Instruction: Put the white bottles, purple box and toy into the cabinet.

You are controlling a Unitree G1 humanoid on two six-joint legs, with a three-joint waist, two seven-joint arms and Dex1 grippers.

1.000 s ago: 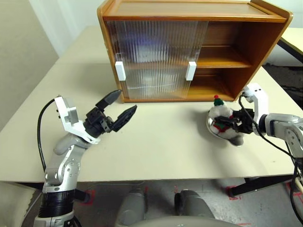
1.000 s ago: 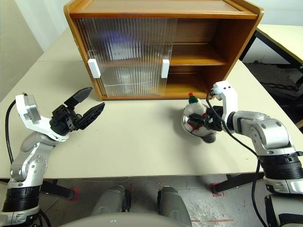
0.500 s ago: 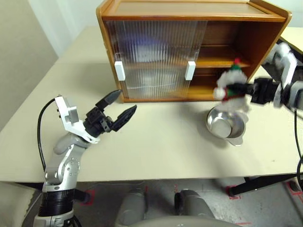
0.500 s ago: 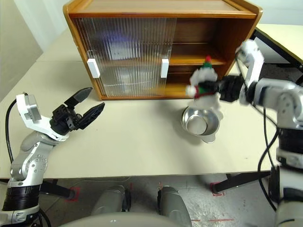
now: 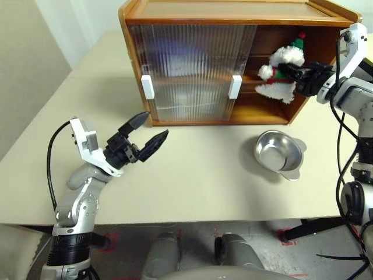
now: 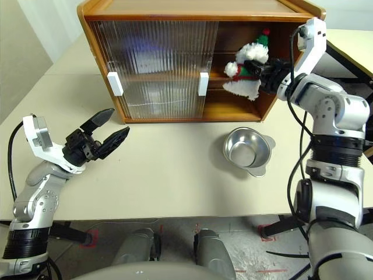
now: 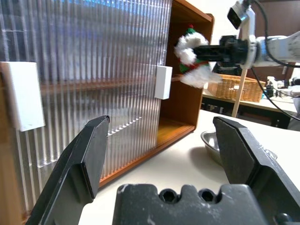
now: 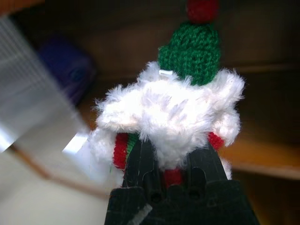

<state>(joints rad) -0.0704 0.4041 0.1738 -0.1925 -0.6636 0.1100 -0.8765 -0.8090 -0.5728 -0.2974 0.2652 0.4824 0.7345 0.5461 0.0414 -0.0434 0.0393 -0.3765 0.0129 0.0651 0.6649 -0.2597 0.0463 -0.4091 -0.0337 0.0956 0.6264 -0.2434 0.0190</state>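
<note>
**Toy held at the cabinet's open side**

The right gripper [image 6: 263, 73] is clenched on the toy [image 6: 247, 71], holding it in the air before the upper shelf of the cabinet [image 6: 192, 7]. The left gripper [image 5: 143, 136] hangs with jaws spread wide, empty, over the table [image 5: 198, 175]. The toy should probably go well inside, above the shelf board, before release.

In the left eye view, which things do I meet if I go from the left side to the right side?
Left tool, open → white door handle → second white door handle → toy held at the cabinet opening → right tool, shut on the toy.
</note>
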